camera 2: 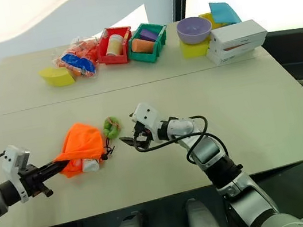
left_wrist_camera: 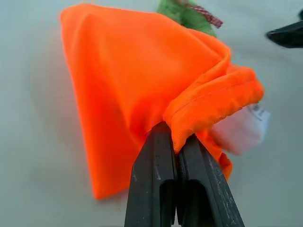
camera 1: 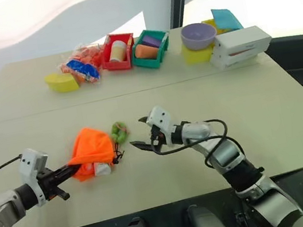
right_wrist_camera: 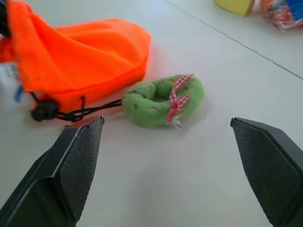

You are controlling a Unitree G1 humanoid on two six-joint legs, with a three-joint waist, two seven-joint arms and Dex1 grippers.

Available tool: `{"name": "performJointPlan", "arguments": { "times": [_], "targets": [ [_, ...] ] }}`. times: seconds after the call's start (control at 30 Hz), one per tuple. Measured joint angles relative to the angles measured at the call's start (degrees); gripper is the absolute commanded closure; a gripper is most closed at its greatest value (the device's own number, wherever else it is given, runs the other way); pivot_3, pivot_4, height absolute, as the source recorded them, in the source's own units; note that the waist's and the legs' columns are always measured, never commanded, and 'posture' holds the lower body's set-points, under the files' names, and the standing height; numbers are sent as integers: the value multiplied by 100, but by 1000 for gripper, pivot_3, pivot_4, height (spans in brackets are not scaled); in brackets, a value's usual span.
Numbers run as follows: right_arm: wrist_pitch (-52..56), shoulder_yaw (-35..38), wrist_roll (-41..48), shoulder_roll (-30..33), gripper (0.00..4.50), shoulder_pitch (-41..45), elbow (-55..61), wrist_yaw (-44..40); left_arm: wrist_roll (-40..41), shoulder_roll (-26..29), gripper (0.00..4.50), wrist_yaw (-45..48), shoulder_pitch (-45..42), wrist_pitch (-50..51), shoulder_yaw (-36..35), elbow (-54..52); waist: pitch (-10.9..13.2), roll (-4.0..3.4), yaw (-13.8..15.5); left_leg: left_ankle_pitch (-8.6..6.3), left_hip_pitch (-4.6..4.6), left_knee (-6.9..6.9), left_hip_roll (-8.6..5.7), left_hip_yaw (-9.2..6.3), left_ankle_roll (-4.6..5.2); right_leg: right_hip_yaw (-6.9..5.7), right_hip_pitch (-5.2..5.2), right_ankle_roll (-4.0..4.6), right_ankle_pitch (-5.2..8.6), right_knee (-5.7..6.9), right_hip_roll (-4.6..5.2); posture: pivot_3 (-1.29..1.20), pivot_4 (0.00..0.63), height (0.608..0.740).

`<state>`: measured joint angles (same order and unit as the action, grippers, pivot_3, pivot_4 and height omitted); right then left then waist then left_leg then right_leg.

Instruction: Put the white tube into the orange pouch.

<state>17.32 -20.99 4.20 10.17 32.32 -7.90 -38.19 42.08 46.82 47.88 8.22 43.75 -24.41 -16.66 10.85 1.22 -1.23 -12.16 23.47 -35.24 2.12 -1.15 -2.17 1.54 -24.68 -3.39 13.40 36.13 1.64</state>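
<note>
The orange pouch [left_wrist_camera: 142, 85] is matt woven cloth, the green ring [right_wrist_camera: 163, 100] fuzzy, the table [camera 1: 208, 104] smooth and matt.

left gripper [camera 2: 52, 165] pinching orange pouch [camera 2: 80, 146] rim | white tube [camera 2: 91, 165] poking out (mouth end)

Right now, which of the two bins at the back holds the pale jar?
The red bin, the left one of the pair. A pale yellowish jar stands in it; the green bin beside it holds orange and purple items.

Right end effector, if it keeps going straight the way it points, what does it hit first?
Probably the green ring, centred between the open fingers of the right end effector. The orange pouch lies just beyond and to one side. Depth is uncertain.
</note>
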Motion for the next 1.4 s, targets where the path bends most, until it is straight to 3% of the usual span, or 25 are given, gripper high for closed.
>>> {"name": "performJointPlan", "arguments": {
  "times": [0.17,0.47,0.57,0.77,0.8,1.0,1.23,1.4],
  "targets": [
    [-1005,-369,-609,-102,0,358,-834,18,168,-17,1118,30,-30,82,6,-188,0,0,-14,0,-2,0,0,0,0,0,0,-1,0,3,-5,0,150,740],
    [-2342,-607,-1275,-518,0,918,-2280,15,262,-16,1118,69,-54,95,34,-329,-1,1,-129,1,-2,0,0,-1,0,0,3,-2,-1,5,-6,0,150,740],
    [-2613,-599,-1407,-667,923,1086,-2781,87,349,-16,1064,75,-52,95,33,-442,-1,1,-134,1,-3,0,1,-3,0,0,3,-2,-2,8,-6,0,150,740],
    [-2840,-529,-1530,-734,4073,1196,-3163,217,367,-66,1064,5,-111,80,34,-610,-1,1,-130,1,-4,0,0,-3,0,0,4,-2,-1,9,-6,0,150,740],
    [-2858,-509,-1530,-729,4397,1196,-3163,232,367,-87,1064,-13,-112,79,38,-612,-1,1,-132,1,-4,0,0,-3,0,1,4,-2,-1,9,-6,0,150,740],
    [-2833,-250,-1485,-241,4397,662,-2415,216,364,-174,1064,-86,-193,52,49,-635,-1,2,-115,1,-4,-1,-1,-3,0,2,7,-4,-1,9,-5,0,150,740],
    [-1876,375,-846,735,4397,-814,-5,-267,376,-171,1064,-54,-524,28,76,-553,-1,2,-109,2,-7,-2,-1,-5,0,1,9,-4,0,12,-8,0,150,740],
    [-1065,726,-389,1125,4397,-1282,1182,-467,322,-163,1064,61,-971,-1,388,-366,-1,2,-130,2,-12,-4,0,-4,0,2,10,-4,0,13,-12,0,150,740]
  ]
}}
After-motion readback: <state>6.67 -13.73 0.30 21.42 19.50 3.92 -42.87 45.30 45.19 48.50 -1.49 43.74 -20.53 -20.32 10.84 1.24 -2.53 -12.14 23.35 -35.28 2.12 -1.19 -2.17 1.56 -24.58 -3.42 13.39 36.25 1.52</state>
